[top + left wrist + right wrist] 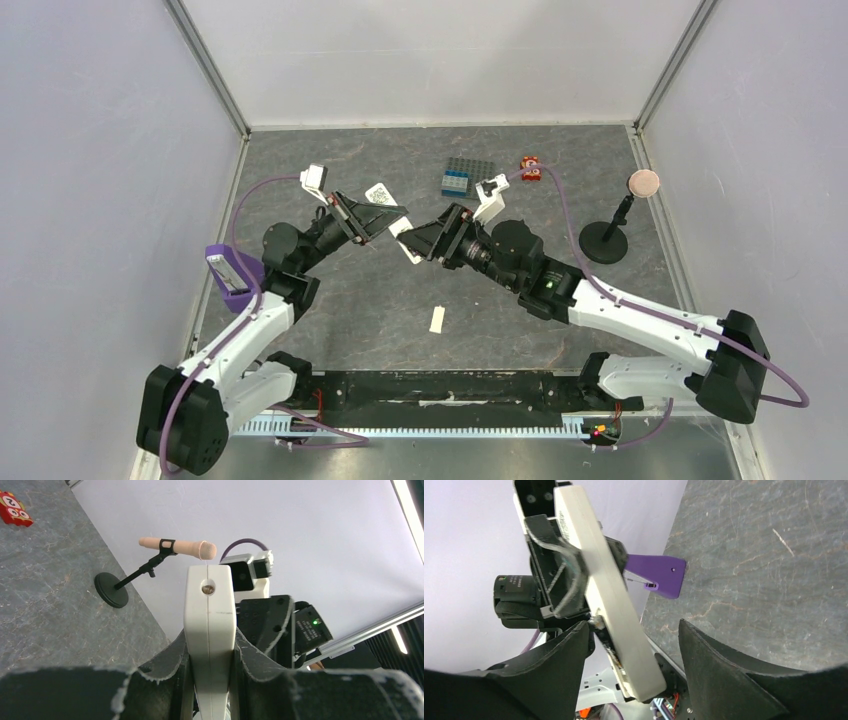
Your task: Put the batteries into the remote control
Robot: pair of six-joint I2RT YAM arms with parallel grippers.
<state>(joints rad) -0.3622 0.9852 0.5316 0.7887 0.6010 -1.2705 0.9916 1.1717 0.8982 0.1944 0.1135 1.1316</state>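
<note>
From above, your left gripper (385,222) holds the slim white rectangular plastic remote control (405,245) clear of the table, with the right gripper (418,240) just beside it. Left wrist: the fingers (252,662) clamp the remote end-on. Right wrist: the jaws are spread wide around the remote's lower end.

Smooth matt plastic remote control (209,615); mottled matt table (380,320)
</note>
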